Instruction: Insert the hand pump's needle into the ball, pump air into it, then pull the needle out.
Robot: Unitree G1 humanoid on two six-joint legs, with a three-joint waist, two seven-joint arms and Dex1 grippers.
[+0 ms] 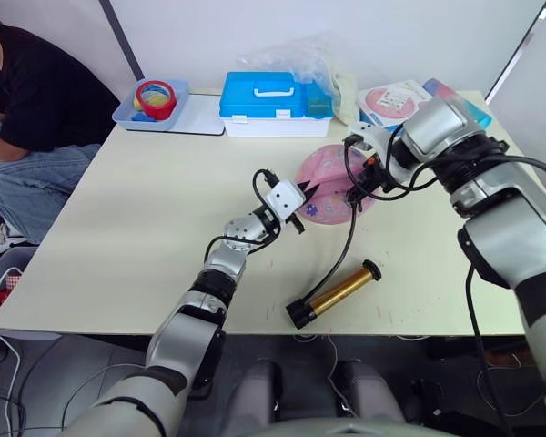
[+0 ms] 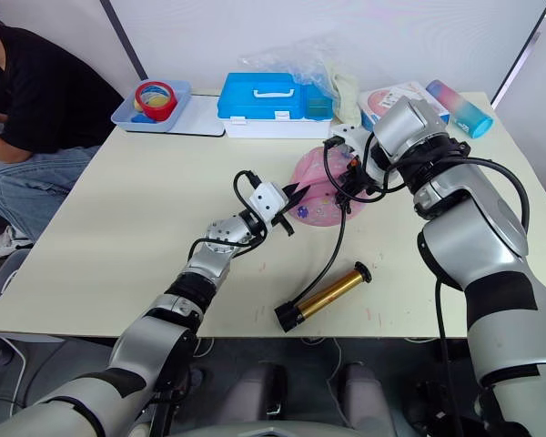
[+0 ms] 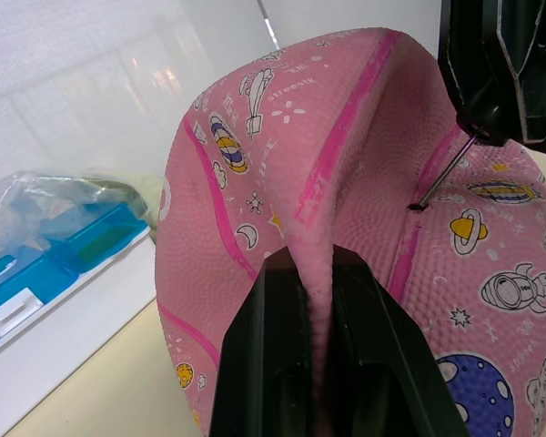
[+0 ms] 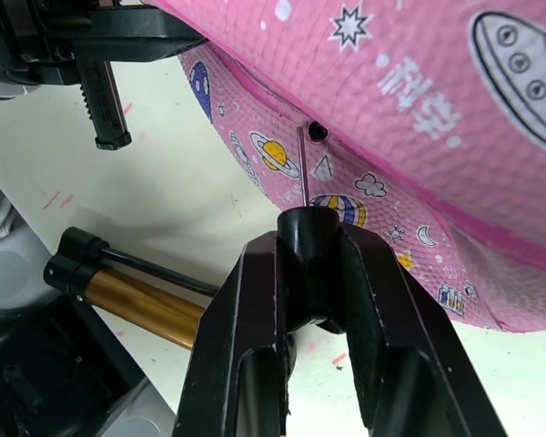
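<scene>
Pink, soft and partly deflated, the printed rubber ball (image 1: 332,187) sits on the cream worktop (image 1: 146,237) toward its far middle. The left gripper (image 3: 318,300) has its jaws closed on a raised fold of the ball. The right gripper (image 4: 314,273) clamps the black fitting of the thin metal needle (image 4: 302,164), whose tip rests just beside the dark valve hole (image 4: 318,131). The bronze-gold hand pump (image 1: 335,293) lies near the worktop's front edge, bare surface around it, its hose (image 1: 346,241) curving up to the ball.
</scene>
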